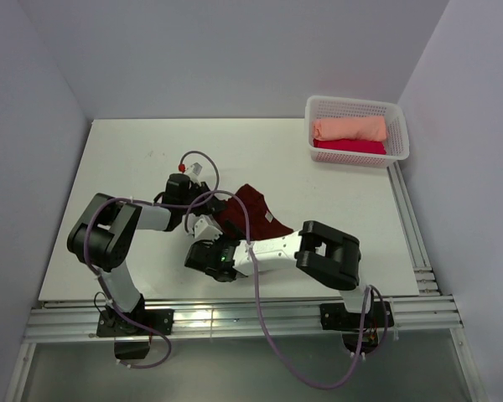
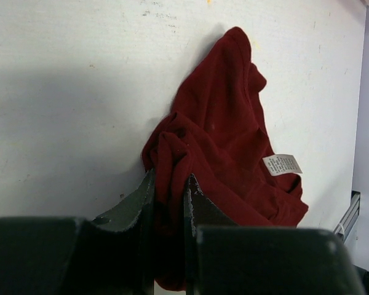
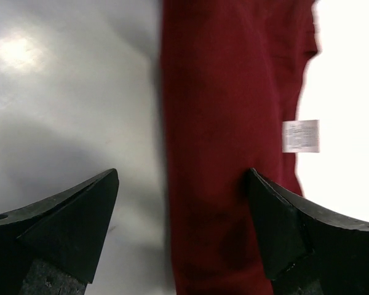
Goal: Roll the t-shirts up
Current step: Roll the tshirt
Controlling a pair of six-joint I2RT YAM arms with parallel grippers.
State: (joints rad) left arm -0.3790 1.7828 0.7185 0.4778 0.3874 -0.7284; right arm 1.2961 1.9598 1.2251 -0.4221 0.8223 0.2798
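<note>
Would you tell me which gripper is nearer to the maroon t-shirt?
Left. The left gripper is pinched shut on a bunched fold of the maroon t-shirt; the right gripper is open, poised over the flat cloth without gripping it.

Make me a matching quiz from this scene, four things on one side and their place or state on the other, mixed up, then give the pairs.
Things:
1. left hand
2. right hand
3. maroon t-shirt
4. basket

Places or states:
A. far right corner of the table
B. open
C. crumpled in a heap
D. closed on cloth

Pairs: 1-D, 2-B, 3-C, 4-A.
</note>
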